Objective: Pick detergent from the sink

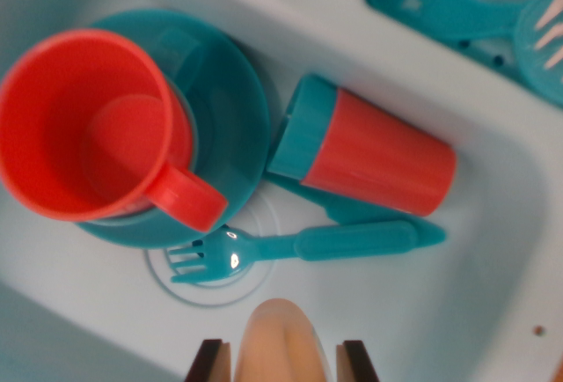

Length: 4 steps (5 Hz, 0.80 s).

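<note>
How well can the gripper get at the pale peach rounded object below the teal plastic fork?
Probably well: the pale peach rounded object sits between the gripper's dark fingers, with nothing over it. The teal plastic fork lies just beyond, apart. I cannot tell whether the fingers touch it.

The sink (493, 312) was pale blue-white. A red-orange mug (88, 127) stood on a teal plate (233, 118). The tumbler (365, 149) was red with a teal band. The fork (299, 248) was teal. A peach-coloured bottle (280, 342) sat between dark fingers (208, 363).

No readable text, labels, brands or numbers on anything.
</note>
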Each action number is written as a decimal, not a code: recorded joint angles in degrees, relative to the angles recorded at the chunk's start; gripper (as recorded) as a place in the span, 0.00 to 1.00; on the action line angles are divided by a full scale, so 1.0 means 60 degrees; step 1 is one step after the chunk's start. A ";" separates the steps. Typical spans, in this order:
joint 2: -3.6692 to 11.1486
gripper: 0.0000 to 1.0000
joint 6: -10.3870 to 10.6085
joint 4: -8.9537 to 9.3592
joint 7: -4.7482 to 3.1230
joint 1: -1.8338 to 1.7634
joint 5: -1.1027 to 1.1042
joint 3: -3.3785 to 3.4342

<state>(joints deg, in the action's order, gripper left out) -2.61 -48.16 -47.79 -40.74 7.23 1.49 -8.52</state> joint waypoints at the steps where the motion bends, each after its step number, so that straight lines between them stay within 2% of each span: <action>1: -0.0160 1.00 -0.0423 -0.0264 0.0013 -0.0005 0.0020 0.0008; 2: -0.0160 1.00 -0.0423 -0.0264 0.0013 -0.0005 0.0020 0.0008; 3: -0.0328 1.00 -0.0865 -0.0540 0.0027 -0.0010 0.0040 0.0016; 4: -0.0328 1.00 -0.0865 -0.0540 0.0027 -0.0010 0.0040 0.0016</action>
<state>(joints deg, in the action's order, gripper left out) -4.58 -53.34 -51.03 -40.58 7.17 1.73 -8.43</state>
